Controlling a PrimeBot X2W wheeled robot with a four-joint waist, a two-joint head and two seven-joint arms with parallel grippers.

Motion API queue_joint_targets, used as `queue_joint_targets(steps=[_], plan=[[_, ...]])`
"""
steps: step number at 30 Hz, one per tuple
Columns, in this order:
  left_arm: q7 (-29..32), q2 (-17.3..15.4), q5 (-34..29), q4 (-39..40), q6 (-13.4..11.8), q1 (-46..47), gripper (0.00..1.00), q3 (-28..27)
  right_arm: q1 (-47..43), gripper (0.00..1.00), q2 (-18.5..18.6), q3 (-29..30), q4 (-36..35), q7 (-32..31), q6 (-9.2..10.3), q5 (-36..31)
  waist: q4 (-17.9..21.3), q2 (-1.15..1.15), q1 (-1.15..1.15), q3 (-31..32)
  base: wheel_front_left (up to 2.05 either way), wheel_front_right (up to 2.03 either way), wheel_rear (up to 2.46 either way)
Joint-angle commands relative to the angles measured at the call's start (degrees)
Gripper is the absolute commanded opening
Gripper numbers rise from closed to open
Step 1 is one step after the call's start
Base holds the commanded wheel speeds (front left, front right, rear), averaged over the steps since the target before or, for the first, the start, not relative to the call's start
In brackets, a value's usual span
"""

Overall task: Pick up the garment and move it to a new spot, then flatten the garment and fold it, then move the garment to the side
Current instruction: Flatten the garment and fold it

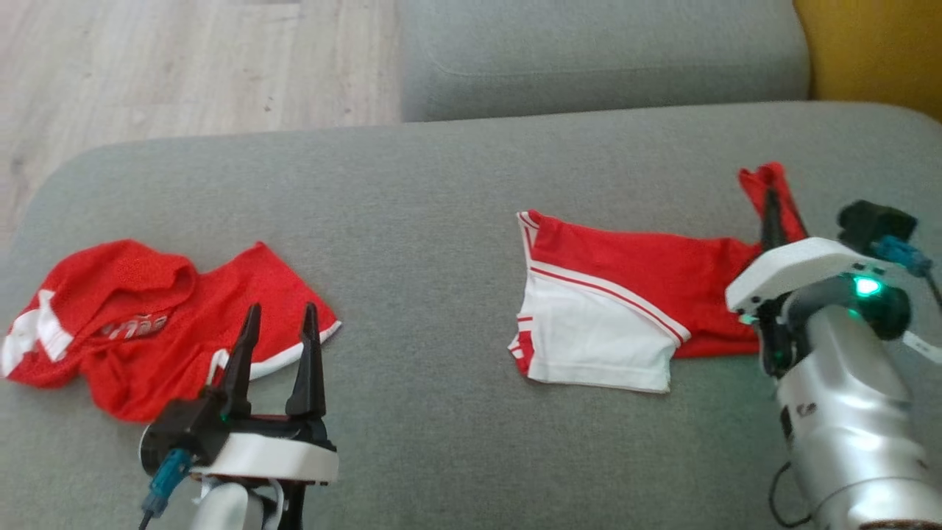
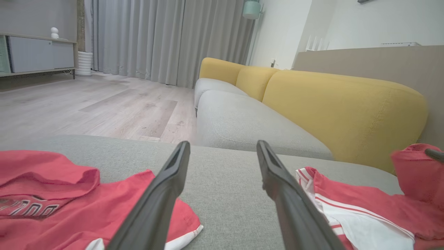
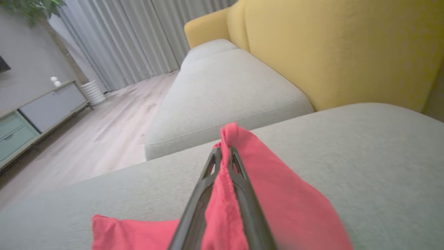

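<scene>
Closest to the head camera, the left tool (image 1: 282, 309) hung low over the front of the grey cushion (image 1: 441, 191). Its two dark fingers were spread wide and held nothing, with their tips over the hem of a crumpled red jersey (image 1: 132, 316) (white trim showed along that hem). That jersey lay near the cushion's left edge. Well apart from it, on the right half, the shorts (image 1: 611, 294) lay mostly flat, red with a white panel and striped trim. Their near white edge sat back from the cushion's front.

The right tool (image 1: 770, 195) was pressed together on the shorts' far right corner, pinching a fold of red cloth that stood up off the cushion. In the right wrist view the cloth ran up between the closed fingers. Bare grey fabric stretched between the two garments and behind them to the cushion's rear edge. Beyond that edge sat a second cushion (image 1: 603, 59), with wooden floor (image 1: 184, 66) to the left and a yellow backrest (image 1: 876, 44) at the far right.
</scene>
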State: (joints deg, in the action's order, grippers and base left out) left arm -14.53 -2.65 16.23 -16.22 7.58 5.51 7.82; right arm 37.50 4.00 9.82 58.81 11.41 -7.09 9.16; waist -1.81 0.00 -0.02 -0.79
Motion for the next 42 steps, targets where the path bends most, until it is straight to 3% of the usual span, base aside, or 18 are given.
queue_joint_targets(steps=[1, 3, 4, 6, 11, 28, 29, 30, 37, 42], plan=[[-0.47, -0.23, 0.47, 1.93, -0.17, 1.44, 1.0, -1.31, 0.5, 0.0, -0.79, -3.56, -3.29, -0.37, -0.4, 1.98, -0.84, 0.0, 0.02, 0.64, 0.0, 0.0, 0.0], [-0.47, -0.23, 0.42, 2.01, -0.3, 1.12, 1.0, -1.12, -0.9, 0.0, -1.04, -7.69, -5.47, -1.28, -0.4, 5.76, -1.58, 0.0, 0.02, 0.96, 0.0, 0.0, 0.0], [-0.47, -0.23, 0.66, 2.01, -0.37, 0.74, 1.0, -0.62, -2.98, 0.0, -1.08, -14.22, -8.17, -2.34, -0.4, 12.27, -2.41, 0.0, 0.02, 1.14, 0.0, 0.0, 0.0], [-0.47, -0.23, 1.05, 1.95, -0.46, 0.35, 1.0, -0.14, -5.44, 0.0, -1.1, -19.76, -10.76, -3.03, -0.4, 17.37, -3.1, 0.0, 0.02, 1.21, 0.0, 0.0, 0.0], [-0.47, -0.23, 1.19, 1.81, -0.55, -0.09, 1.0, 0.66, -9.16, 0.0, -1.11, -27.91, -13.56, -3.0, -0.4, 23.61, -4.68, 0.0, 0.02, 0.92, 0.0, 0.0, 0.0], [-0.47, -0.23, 1.75, 1.41, -0.5, 1.39, 1.0, 0.99, -6.21, 0.0, -1.12, -37.09, -8.58, 1.62, -0.4, 30.91, -7.2, 0.0, 0.02, -2.63, 0.0, 0.0, 0.0], [-0.47, -0.23, 1.74, 1.3, -0.5, 1.51, 1.0, 0.88, -5.94, 0.8, -1.12, -37.71, -8.07, 1.87, -0.4, 31.08, -7.17, 0.0, 0.02, -2.78, 0.0, 0.0, 0.0], [-0.47, -0.23, 1.7, 1.18, -0.51, 1.6, 1.0, 0.76, -5.91, 1.0, -1.12, -38.67, -7.9, 1.98, -0.4, 31.76, -7.11, 0.0, 0.02, -2.89, 0.0, 0.0, 0.0], [-0.47, -0.23, 1.94, 1.01, -0.8, 1.94, 1.0, 0.24, -6.01, 1.0, -1.12, -48.6, -12.08, 0.97, -0.4, 38.83, -5.0, 0.0, 0.02, -2.97, 0.0, 0.0, 0.0], [-0.47, -0.23, 2.23, 3.39, -0.99, 2.35, 1.0, -0.57, -1.7, 1.0, -1.05, -44.86, -7.61, 3.28, -0.4, 32.86, -2.1, 0.0, 0.02, -2.34, 0.0, 0.0, 0.0]])
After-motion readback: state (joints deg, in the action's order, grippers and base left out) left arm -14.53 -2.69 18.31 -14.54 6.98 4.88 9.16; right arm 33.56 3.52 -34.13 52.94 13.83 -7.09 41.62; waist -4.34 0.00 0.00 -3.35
